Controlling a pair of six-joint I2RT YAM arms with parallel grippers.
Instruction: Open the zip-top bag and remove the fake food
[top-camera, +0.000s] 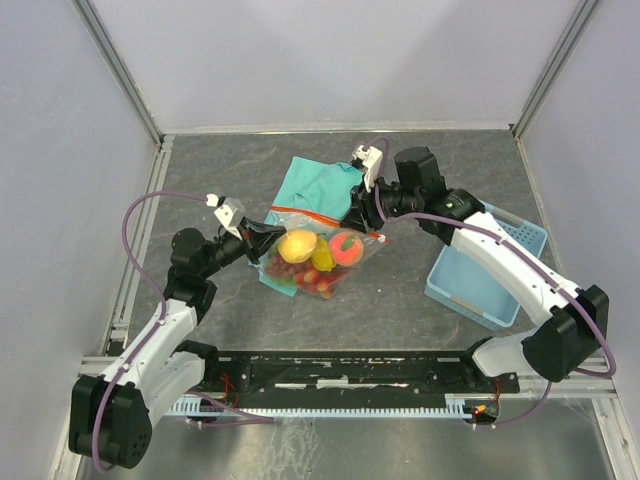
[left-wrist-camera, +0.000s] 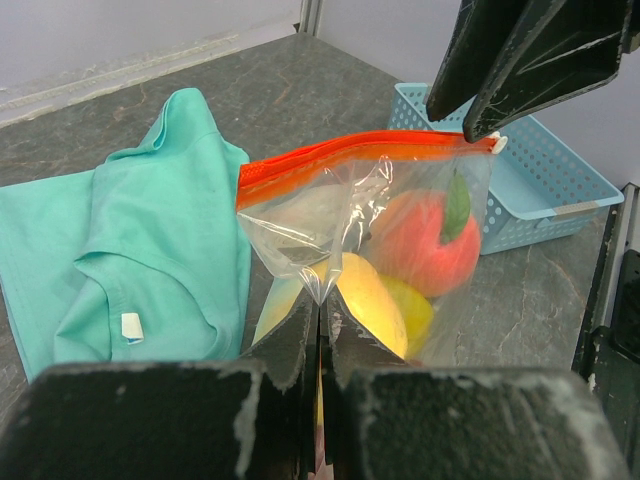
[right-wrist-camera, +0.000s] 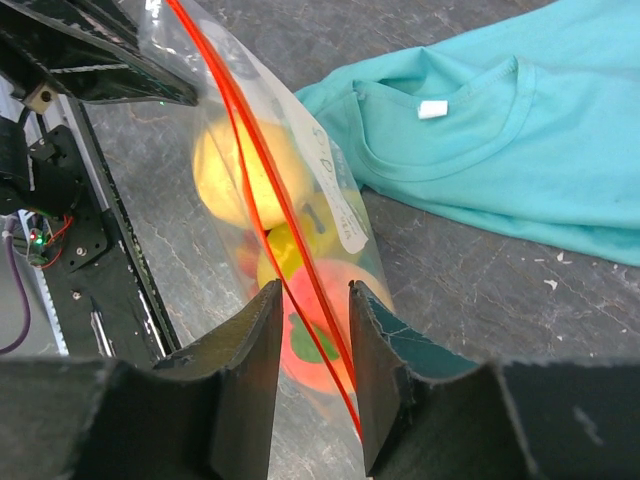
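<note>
The clear zip-top bag (top-camera: 318, 258) is held up mid-table, its orange-red zip strip (top-camera: 325, 218) on the far side. Inside show the fake food: a yellow lemon (top-camera: 298, 245), an orange-pink peach (top-camera: 346, 248) and red berries (top-camera: 288, 269). My left gripper (top-camera: 263, 236) is shut on a pinch of the bag's clear plastic (left-wrist-camera: 322, 292) at the bag's left side. My right gripper (top-camera: 358, 214) is open at the strip's right end. In the right wrist view the gripper (right-wrist-camera: 314, 300) straddles the strip (right-wrist-camera: 250, 170), with the peach (right-wrist-camera: 322, 345) below it.
A teal cloth (top-camera: 322, 180) lies just behind the bag, partly under it. A blue basket (top-camera: 490, 262) stands at the right, under my right arm. Grey walls close off the back and sides. A black rail (top-camera: 350, 372) runs along the near edge.
</note>
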